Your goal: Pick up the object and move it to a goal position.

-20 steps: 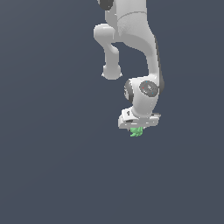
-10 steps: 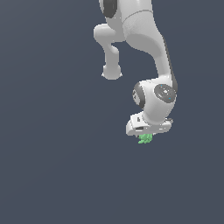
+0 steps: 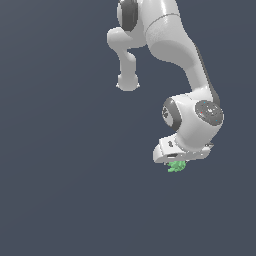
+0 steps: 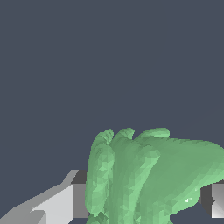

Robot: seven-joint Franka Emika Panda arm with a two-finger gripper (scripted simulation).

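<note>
The object point(image 3: 176, 166) in our gripper point(image 3: 178, 164)
We see the green lobed cluster pinched between both fingers point(image 4: 65, 202), the jaws closed on it, above the plain grey ground.

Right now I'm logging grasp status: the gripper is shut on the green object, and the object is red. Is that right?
Not quite. The gripper is shut on the object, but the object is bright green, not red. The wrist view shows it plainly: green lobes sit between the two fingers, and the exterior view shows the same green under the hand.
</note>
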